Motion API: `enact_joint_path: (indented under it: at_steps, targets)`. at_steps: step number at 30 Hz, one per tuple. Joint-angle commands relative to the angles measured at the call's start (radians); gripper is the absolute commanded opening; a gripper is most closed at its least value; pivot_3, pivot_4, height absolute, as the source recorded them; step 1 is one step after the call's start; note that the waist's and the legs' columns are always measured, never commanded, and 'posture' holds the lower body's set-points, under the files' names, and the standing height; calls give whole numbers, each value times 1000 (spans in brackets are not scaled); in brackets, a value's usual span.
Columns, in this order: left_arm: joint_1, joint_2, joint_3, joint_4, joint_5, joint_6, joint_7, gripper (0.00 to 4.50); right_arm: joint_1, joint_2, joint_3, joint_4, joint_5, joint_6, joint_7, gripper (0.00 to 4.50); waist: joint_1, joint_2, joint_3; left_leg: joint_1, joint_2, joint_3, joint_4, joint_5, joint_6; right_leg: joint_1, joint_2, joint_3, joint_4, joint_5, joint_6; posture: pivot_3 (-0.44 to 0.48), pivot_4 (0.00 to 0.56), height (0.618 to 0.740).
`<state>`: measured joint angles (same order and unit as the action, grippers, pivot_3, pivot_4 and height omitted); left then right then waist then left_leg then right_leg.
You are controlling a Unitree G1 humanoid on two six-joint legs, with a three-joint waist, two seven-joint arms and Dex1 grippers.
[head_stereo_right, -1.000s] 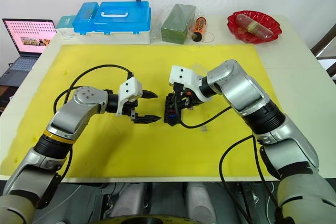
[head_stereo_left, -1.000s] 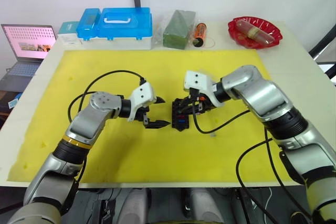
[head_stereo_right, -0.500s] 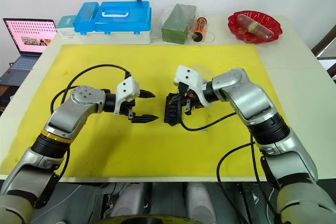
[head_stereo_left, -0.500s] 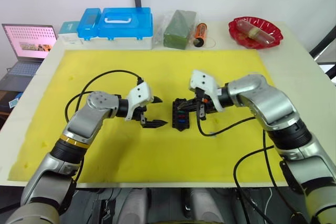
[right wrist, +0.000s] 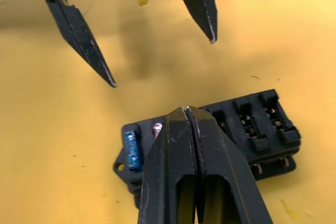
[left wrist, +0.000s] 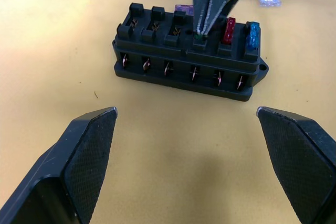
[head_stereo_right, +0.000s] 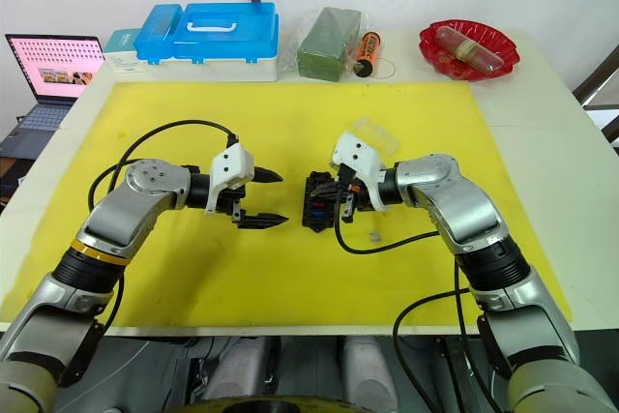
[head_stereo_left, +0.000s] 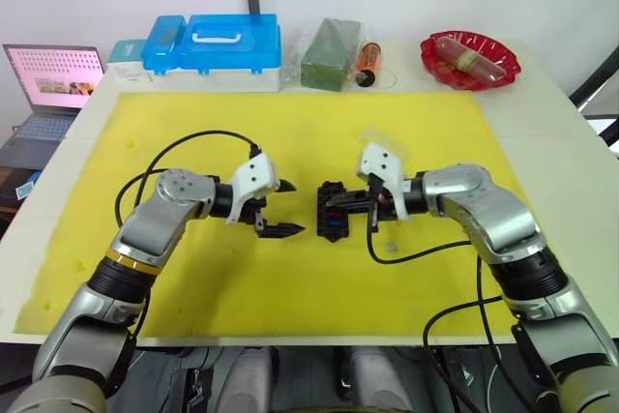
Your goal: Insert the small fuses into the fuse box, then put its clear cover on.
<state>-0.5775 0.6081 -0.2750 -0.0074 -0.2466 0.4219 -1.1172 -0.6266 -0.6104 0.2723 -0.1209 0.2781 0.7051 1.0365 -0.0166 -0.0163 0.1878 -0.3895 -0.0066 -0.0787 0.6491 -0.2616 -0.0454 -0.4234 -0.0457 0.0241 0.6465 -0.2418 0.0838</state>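
Black fuse box (head_stereo_left: 333, 212) mid yellow mat (head_stereo_left: 290, 268), no legible writing; right claw (left wrist: 202, 34) shut empty, tips on top of green fuse (left wrist: 199, 36) in its slot, forearm dropped lower than before; left claw (head_stereo_left: 279, 208) spread alongside.

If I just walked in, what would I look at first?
Probably the right gripper, shut empty and pressing a tiny green fuse into the black fuse box in the middle of the yellow mat. Beside it the left gripper waits wide open. At the table's back sit bright blue storage boxes.
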Motion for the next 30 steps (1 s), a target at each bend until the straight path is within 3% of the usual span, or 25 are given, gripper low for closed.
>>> enact_joint_path:
  at_steps: [1, 10, 19, 24, 30]
  targets:
    - [1, 6, 24, -51, -3, -3, 5, 4500, 32, -15, 34, 48, -44, -15, -11, 21, 0, 0, 0, 0, 0, 0, 0, 0, 0, 0, 0, 0, 0, 0, 0, 0, 150, 740]
    - [4, 23, 28, -79, -7, 12, -3, 4500, 47, -4, 19, -9, 0, 23, -11, 21, 1, 0, -1, 4, 0, 0, 0, 0, 0, 5, 0, 0, 0, 0, 0, 0, 150, 740]
    - [-16, 46, 140, -132, -141, 106, -43, 4500, -25, 2, -233, -167, 207, 139, -59, 21, 1, 0, 0, 1, 0, -1, 0, 0, 0, 2, 0, 0, 0, 0, 0, 0, 150, 740]
    - [-21, 68, 185, -173, -195, 171, -32, 4500, 31, -119, -333, -205, 218, 71, -24, 21, 4, 0, 0, 1, 0, -1, 0, 0, 0, 2, 0, -1, -1, 0, 0, 0, 150, 740]
    - [9, 184, 205, -188, -219, 242, -76, 4500, 169, -381, -432, -160, 223, 46, 112, 21, 0, 0, 0, 1, 0, 0, -1, 0, 0, 2, 0, 0, -2, 0, 0, 0, 150, 740]
